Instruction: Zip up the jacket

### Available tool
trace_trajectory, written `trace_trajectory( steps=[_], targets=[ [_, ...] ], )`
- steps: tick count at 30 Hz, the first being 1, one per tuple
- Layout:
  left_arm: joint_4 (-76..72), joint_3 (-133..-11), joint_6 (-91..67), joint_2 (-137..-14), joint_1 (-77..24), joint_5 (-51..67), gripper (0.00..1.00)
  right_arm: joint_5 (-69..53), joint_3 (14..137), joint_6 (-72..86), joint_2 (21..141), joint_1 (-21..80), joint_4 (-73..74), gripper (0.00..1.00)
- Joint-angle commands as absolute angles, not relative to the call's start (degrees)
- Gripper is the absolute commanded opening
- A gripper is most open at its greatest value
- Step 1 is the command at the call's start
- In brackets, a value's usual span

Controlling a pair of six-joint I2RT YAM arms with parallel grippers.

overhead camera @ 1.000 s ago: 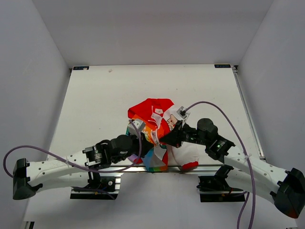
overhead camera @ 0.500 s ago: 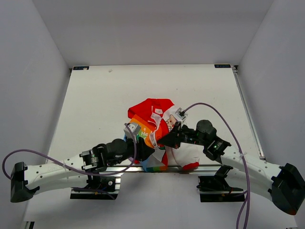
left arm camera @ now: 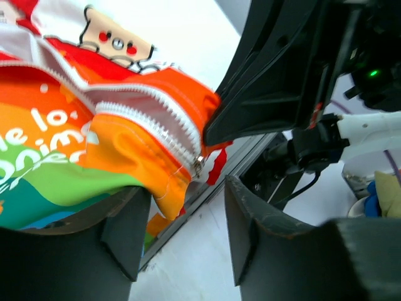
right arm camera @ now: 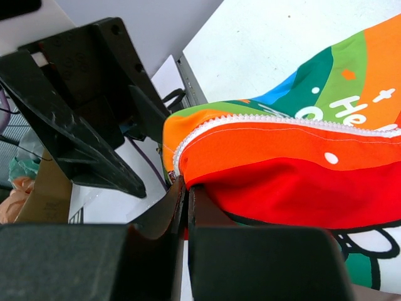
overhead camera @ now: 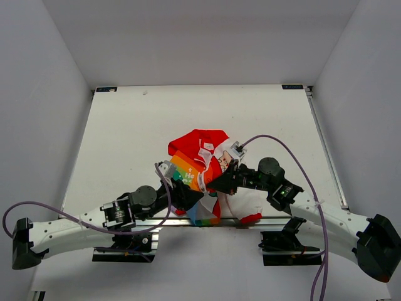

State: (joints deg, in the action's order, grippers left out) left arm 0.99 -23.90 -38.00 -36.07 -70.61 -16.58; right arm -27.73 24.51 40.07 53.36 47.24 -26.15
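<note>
The jacket [overhead camera: 199, 164] lies bunched near the table's front edge, with red lining on top and the rainbow hem toward me. My right gripper [overhead camera: 215, 184] is shut on the orange hem corner beside the zipper; in the right wrist view its jaws [right arm camera: 187, 185] pinch the jacket [right arm camera: 294, 169] at its edge. My left gripper [overhead camera: 188, 192] is open just left of it. In the left wrist view its fingers [left arm camera: 128, 229] stand apart with nothing held. The orange hem corner [left arm camera: 169, 179] and the metal zipper slider [left arm camera: 198, 165] hang just above the gap. The zipper's white teeth [left arm camera: 153, 125] lie apart.
The aluminium front rail [overhead camera: 263, 219] runs right under the jacket's hanging hem. A red cuff [overhead camera: 250, 217] rests on that rail. Purple cables [overhead camera: 294, 153] loop above both arms. White walls enclose the table [overhead camera: 138, 125] on three sides.
My left gripper has opened, let go of the jacket's hem and drawn back a little to the left. The right gripper has kept its hold and barely moved.
</note>
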Motion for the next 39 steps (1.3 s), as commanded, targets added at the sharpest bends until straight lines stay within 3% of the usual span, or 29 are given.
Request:
trace_trajectory(
  steps=[1, 10, 13, 16, 20, 23, 24, 25, 39],
  targets=[
    [-3.16, -23.99, -36.48, -35.16, -70.66, -17.84, 0.59, -27.60, 24.96, 39.38, 52.65, 47.02, -28.04, 0.00],
    [-3.52, -24.79, -35.77, -37.44, -70.58, -17.31, 0.34, -27.69, 25.66, 39.73, 53.09, 47.11, -29.00, 0.00],
    [-3.34, -24.87, -35.86, -37.18, -70.58, -17.93, 0.33, -27.16, 25.75, 40.08, 52.91, 47.11, -28.92, 0.00],
    [-3.78, -24.61, -35.95, -37.18, -70.58, -18.28, 0.39, -26.63, 25.66, 41.04, 52.73, 47.11, -29.62, 0.00],
    [-4.30, -24.70, -35.95, -38.05, -70.58, -18.89, 0.37, -26.46, 25.58, 42.10, 52.73, 47.11, -30.15, 0.00],
    [-4.66, -25.14, -36.04, -39.02, -70.58, -19.42, 0.20, -25.32, 24.96, 43.24, 52.47, 47.11, -30.85, 0.00],
    [-4.57, -25.22, -36.12, -39.20, -70.58, -19.60, 0.06, -25.05, 24.70, 43.59, 52.21, 47.11, -31.02, 0.00],
    [-4.74, -25.31, -36.12, -39.20, -70.58, -19.86, 0.00, -24.61, 24.61, 44.29, 52.12, 47.11, -31.29, 0.00],
    [-2.21, -25.39, -36.39, -40.42, -70.58, -16.61, 0.00, -17.14, 25.04, 49.48, 51.42, 47.11, -35.42, 0.00]
  ],
)
